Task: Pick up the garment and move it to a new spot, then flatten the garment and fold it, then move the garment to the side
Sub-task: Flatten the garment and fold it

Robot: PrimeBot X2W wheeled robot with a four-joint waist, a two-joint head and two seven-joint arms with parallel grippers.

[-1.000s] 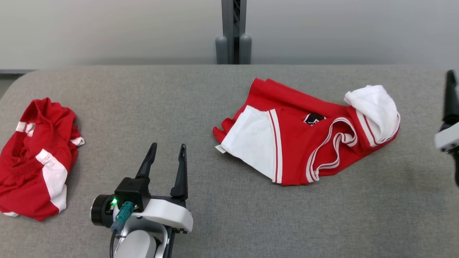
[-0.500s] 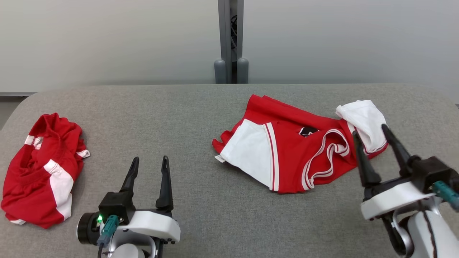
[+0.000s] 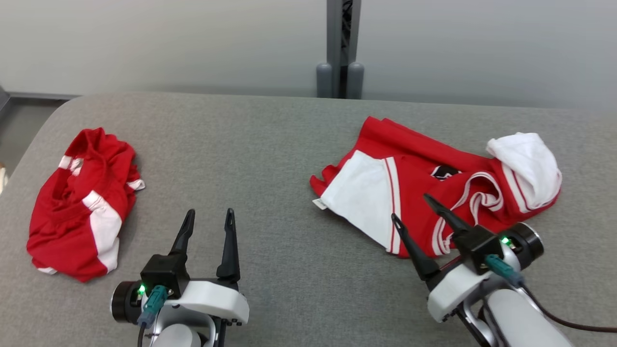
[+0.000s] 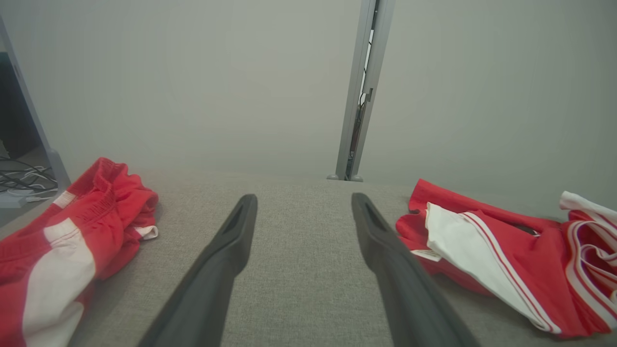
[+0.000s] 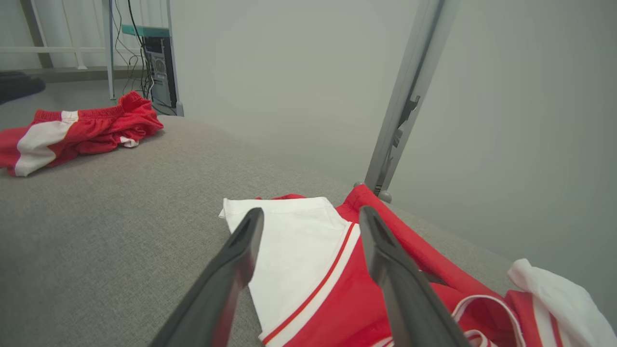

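A red and white jersey (image 3: 419,164) lies crumpled on the right half of the grey table (image 3: 289,144). It also lies at the right of the left wrist view, jersey (image 4: 506,241). My right gripper (image 3: 410,207) is open and hovers over the jersey's near edge, fingers pointing up-left. In the right wrist view, its fingers frame the jersey's white panel (image 5: 299,250), with the right gripper (image 5: 311,212) holding nothing. My left gripper (image 3: 210,212) stands open over bare table left of the jersey. In its own view, the left gripper (image 4: 303,197) is empty.
Red and white shorts (image 3: 91,193) lie bunched at the table's left end, shorts (image 4: 72,226) and shorts (image 5: 82,127). A grey post (image 3: 341,48) stands behind the table's far edge before a plain wall. The table's left corner is rounded.
The head view has shifted. My right gripper came into view from the right and moved left along the jersey, from its white sleeve end to its near middle edge. Left gripper has barely moved.
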